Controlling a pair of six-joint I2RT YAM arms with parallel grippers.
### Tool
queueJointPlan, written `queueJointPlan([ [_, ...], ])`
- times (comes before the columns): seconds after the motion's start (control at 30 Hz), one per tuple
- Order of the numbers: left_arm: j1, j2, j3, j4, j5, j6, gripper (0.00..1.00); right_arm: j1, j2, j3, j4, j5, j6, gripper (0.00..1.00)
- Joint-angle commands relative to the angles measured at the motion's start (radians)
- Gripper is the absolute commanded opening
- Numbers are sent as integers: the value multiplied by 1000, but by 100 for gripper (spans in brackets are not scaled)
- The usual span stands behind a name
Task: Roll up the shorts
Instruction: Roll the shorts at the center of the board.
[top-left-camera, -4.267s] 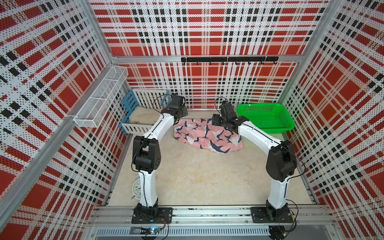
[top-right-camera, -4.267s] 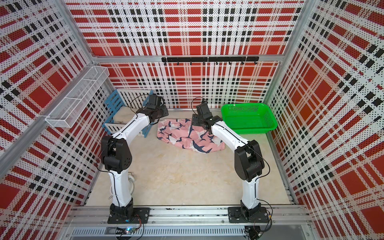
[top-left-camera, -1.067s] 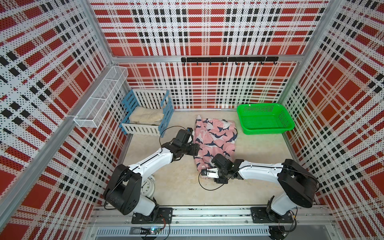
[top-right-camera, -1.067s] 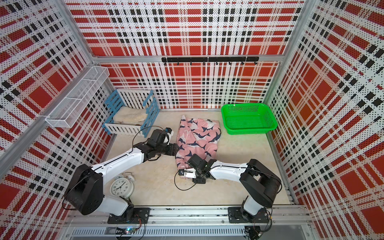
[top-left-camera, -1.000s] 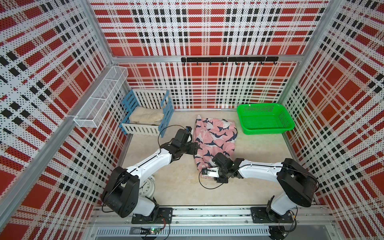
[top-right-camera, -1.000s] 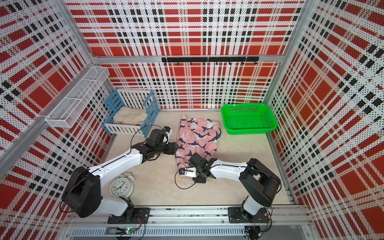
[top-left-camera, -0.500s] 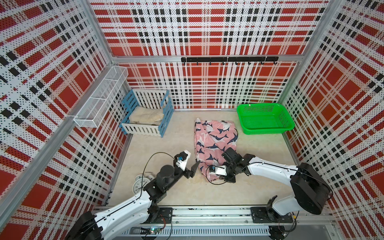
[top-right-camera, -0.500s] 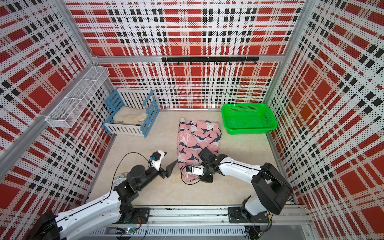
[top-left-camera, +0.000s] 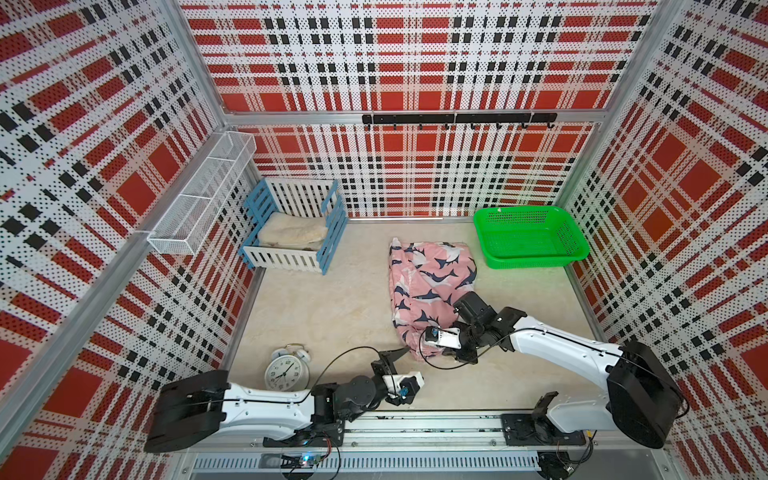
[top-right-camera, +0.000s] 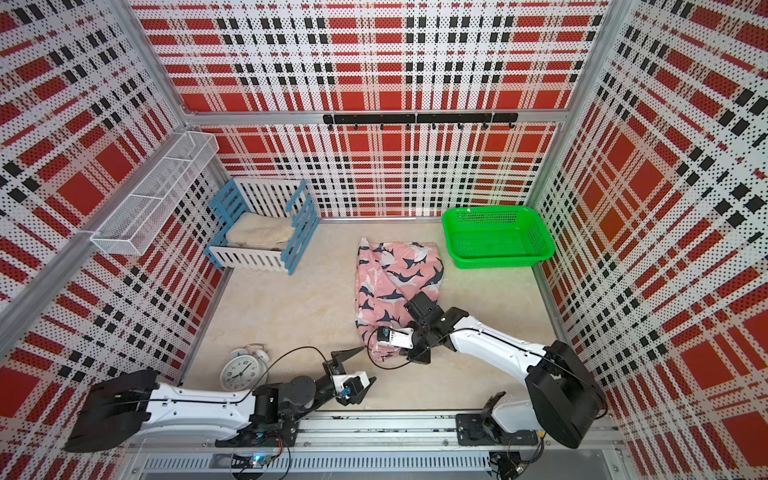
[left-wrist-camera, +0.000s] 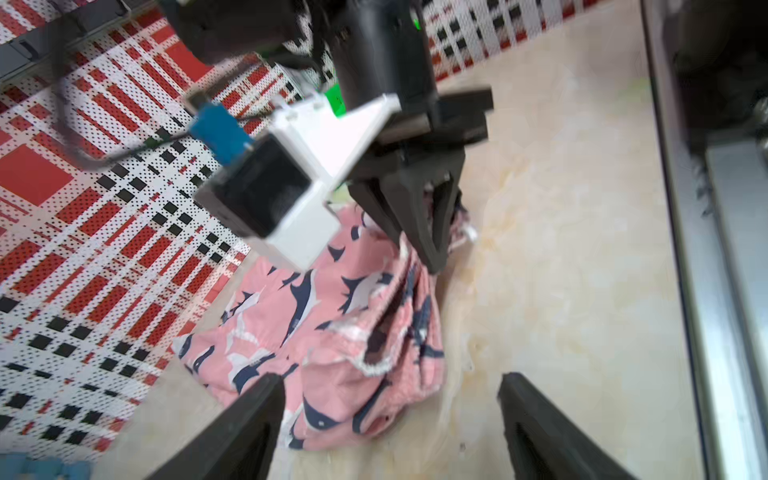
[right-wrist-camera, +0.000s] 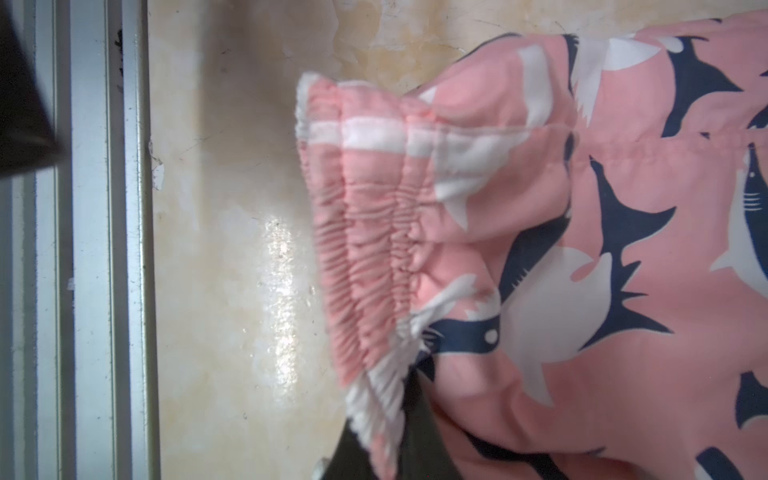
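The pink shark-print shorts (top-left-camera: 428, 278) (top-right-camera: 395, 282) lie lengthwise in mid-table, gathered waistband toward the front. My right gripper (top-left-camera: 451, 355) (top-right-camera: 405, 353) is at that near end, shut on the waistband; the right wrist view shows the elastic band (right-wrist-camera: 365, 257) bunched against its dark finger (right-wrist-camera: 399, 440). My left gripper (top-left-camera: 409, 368) (top-right-camera: 359, 368) is low at the table's front, just short of the shorts' near end. Its jaws stand wide open with nothing between them, and the left wrist view shows the shorts (left-wrist-camera: 332, 332) just beyond the fingers (left-wrist-camera: 257, 407).
A green basket (top-left-camera: 532, 257) stands at the back right. At the back left is a blue-and-white crate (top-left-camera: 328, 249) with a cream cloth (top-left-camera: 291, 232). An alarm clock (top-left-camera: 286, 372) lies front left near my left arm. A metal rail (top-left-camera: 436, 419) runs along the front edge.
My left arm has swung from the shorts' left edge down to the table front and its jaws have widened. My right gripper has shut on the waistband and moved from the back toward the front.
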Motion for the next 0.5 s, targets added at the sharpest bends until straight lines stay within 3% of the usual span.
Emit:
queueJointPlan([
  [0.0, -9, 116, 12, 162, -164, 170, 95, -5, -45, -13, -9, -24, 5, 0],
  [0.03, -5, 146, 9, 197, -178, 200, 100, -6, -51, -14, -9, -27, 6, 0],
  [0.23, 48, 336, 10, 447, -200, 358, 99, -6, -71, -25, 0, -41, 13, 0],
  [0.3, 56, 407, 2, 606, -226, 415, 99, -6, -73, -26, 0, -42, 15, 0],
  [0.47, 80, 487, 32, 648, -111, 445, 99, -6, -76, -28, 0, -34, 14, 0],
])
